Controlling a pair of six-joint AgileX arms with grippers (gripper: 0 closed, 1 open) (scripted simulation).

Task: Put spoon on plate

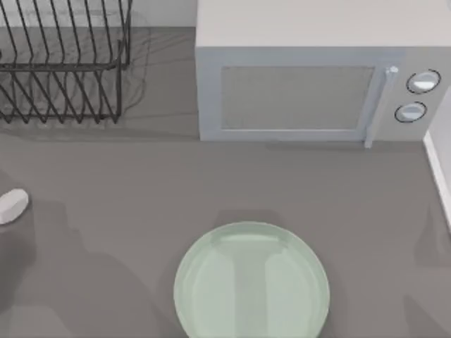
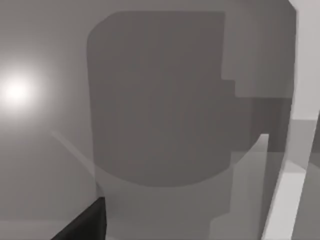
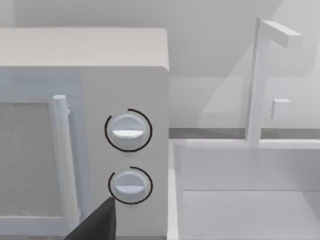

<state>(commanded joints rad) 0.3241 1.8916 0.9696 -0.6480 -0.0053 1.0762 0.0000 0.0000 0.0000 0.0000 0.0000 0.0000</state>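
The small white spoon (image 1: 12,205) lies at the table's left edge, far from the green plate (image 1: 251,284), looks light, hard and slippery, best pinched by its thin handle.

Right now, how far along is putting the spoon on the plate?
Nothing looks done yet. The spoon lies on the table at the top view's left edge, apart from the plate, which is bare. Nothing is in hand. Left: grasp the spoon, carry it right, set it on the plate.
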